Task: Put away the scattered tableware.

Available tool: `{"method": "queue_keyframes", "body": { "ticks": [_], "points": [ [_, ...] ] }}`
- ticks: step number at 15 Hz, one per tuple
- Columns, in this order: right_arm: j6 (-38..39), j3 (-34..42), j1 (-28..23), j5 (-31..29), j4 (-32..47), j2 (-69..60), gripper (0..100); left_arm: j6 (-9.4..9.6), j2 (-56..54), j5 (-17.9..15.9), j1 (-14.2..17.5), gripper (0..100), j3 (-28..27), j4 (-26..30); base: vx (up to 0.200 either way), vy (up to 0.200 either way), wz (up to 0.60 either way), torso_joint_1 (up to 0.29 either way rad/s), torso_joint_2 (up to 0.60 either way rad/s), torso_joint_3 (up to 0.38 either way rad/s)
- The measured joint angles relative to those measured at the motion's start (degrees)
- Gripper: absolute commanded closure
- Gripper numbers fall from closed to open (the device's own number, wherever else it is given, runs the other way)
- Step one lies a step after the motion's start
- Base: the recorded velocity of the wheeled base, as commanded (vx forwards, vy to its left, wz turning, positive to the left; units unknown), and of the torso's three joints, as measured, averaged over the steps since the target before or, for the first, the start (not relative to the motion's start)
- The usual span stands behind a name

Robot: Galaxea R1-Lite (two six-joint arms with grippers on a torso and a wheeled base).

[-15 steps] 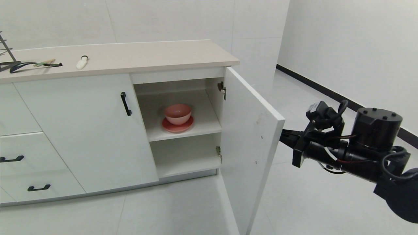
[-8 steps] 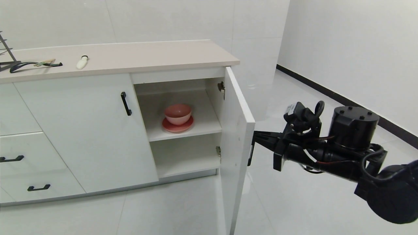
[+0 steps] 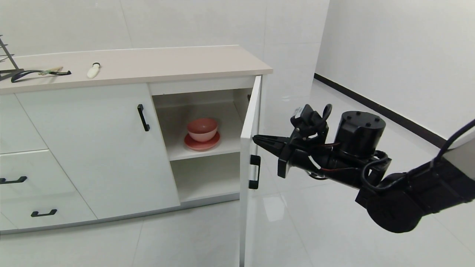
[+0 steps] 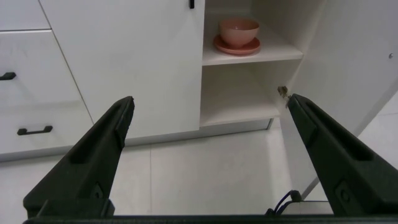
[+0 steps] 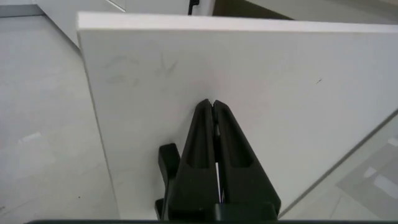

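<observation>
Off to my right, the right arm comes in roughly level and stretched toward the cabinet, wrist pointing at the cabinet door (image 3: 249,148). The right end effector (image 3: 256,138) has its two fingers pinched fully together with nothing between them. In the right wrist view the right end effector (image 5: 213,104) has its joined tips against the door's outer face, above the door's black handle (image 3: 254,171). The door stands partly open, nearly edge-on to my head camera.

The left arm is held low and back from the cabinet. The left end effector (image 4: 209,99) has its fingers spread wide and holds nothing.

One pink bowl (image 3: 202,129) sits on one pink plate (image 3: 202,142), both on the upper of the two shelves in the open compartment. From the left wrist I see the same bowl (image 4: 239,31) and plate (image 4: 237,46).

On the desk (image 3: 167,63) lie one white utensil (image 3: 92,70) and one black utensil (image 3: 33,73), well apart. A pale stick-like piece (image 3: 50,70) lies at the black one; I cannot tell what it is.

I count three more black handles: one on the closed door (image 3: 143,117) and two on the drawers (image 3: 13,180).
</observation>
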Motion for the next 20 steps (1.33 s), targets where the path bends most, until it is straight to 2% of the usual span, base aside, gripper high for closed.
{"method": "queue_keyframes", "body": {
  "ticks": [9, 17, 20],
  "points": [
    [0.11, -15.88, 0.40, 0.13, -3.73, 14.25, 100, 0.02, 0.00, 0.00, 0.00, 0, 0.00, 0.00, 0.000, 0.000, 0.00, 0.000, 0.00, 0.000],
    [0.21, -34.67, 0.35, -0.13, -4.16, 27.94, 100, 0.00, 0.00, 0.00, 0.00, 0, 0.00, -0.01, 0.000, 0.000, 0.00, 0.000, 0.00, 0.000],
    [2.29, -36.61, 0.33, -0.13, -9.72, 30.65, 100, 0.02, 0.00, 0.00, 0.00, 0, 0.00, -0.01, 0.000, 0.000, 0.00, 0.000, 0.00, 0.000]
  ]
}}
